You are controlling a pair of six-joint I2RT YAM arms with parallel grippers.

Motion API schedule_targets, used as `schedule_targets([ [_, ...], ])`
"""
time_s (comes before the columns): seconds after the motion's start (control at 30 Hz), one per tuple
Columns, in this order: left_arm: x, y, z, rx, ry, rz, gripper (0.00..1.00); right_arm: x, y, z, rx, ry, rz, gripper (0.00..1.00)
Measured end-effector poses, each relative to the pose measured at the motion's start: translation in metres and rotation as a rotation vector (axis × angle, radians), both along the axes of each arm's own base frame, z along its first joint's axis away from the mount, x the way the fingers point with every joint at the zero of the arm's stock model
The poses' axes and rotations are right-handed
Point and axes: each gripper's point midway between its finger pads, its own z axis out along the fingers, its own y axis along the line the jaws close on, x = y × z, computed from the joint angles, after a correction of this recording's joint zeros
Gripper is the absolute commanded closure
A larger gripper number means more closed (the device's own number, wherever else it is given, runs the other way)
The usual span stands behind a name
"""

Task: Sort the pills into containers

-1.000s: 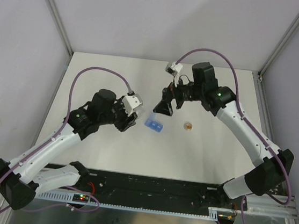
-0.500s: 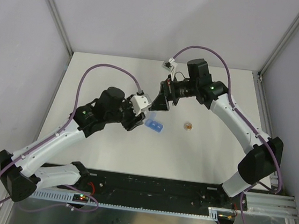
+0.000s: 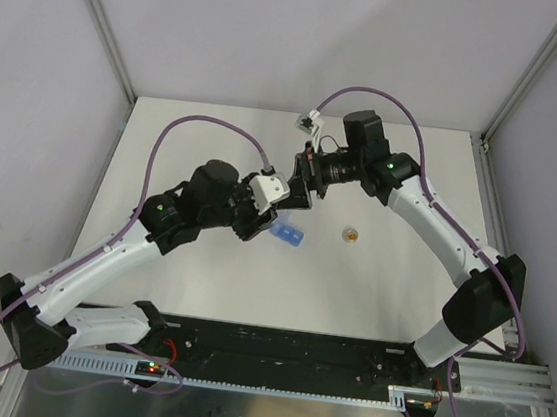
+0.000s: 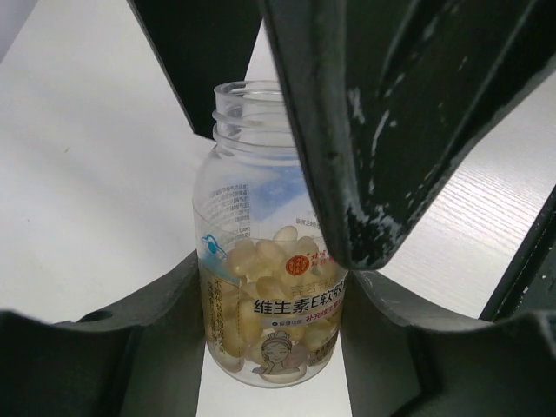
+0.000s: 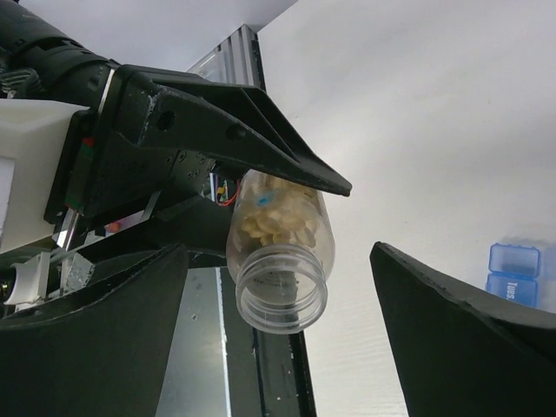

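Clamping uncapped clear bottle (image 4: pixel 261 208) of pale pills: left gripper (image 4: pixel 276 261). Right gripper (image 5: pixel 280 300) at its 1 o'clock, jaws wide, either side of bottle mouth, not touching. Light-blue pill box (image 3: pixel 289 235) on table (image 3: pixel 216 141), 4 o'clock of left gripper. Small amber round object (image 3: pixel 351 235) at box's 3 o'clock.

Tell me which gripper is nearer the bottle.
Left. The left gripper is clamped on the bottle. The right gripper is open, facing its mouth without touching it.

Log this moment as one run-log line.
left gripper: shut on pill bottle, uncapped | right gripper: open, facing bottle mouth | pill box: on table
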Motion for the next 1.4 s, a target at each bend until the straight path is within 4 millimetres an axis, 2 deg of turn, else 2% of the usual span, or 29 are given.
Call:
schedule_targets([
  [0.43,-0.001,-0.003,0.002,0.003,-0.005,-0.004,1.00,-0.005,0.005,-0.008,-0.002,0.030,0.034,0.37],
  [0.6,-0.001,-0.003,0.001,0.006,-0.003,-0.003,1.00,-0.009,0.006,-0.011,0.000,0.046,0.053,0.58],
  [0.67,-0.001,-0.002,0.001,0.008,-0.001,-0.003,0.96,-0.009,0.006,-0.012,0.001,0.052,0.059,0.67],
  [0.83,-0.002,-0.002,0.004,0.010,0.001,-0.004,0.73,-0.011,0.006,-0.011,0.008,0.057,0.069,0.84],
  [0.97,-0.003,-0.003,0.012,0.008,-0.003,-0.007,0.55,-0.009,0.002,-0.005,0.032,0.074,0.075,0.92],
  [1.27,-0.001,-0.018,0.048,-0.060,-0.037,-0.048,0.32,-0.008,-0.016,0.027,0.130,0.091,0.088,0.99],
  [1.4,-0.001,-0.025,0.068,-0.114,-0.065,-0.069,0.21,-0.010,-0.022,0.030,0.150,0.111,0.097,1.00],
])
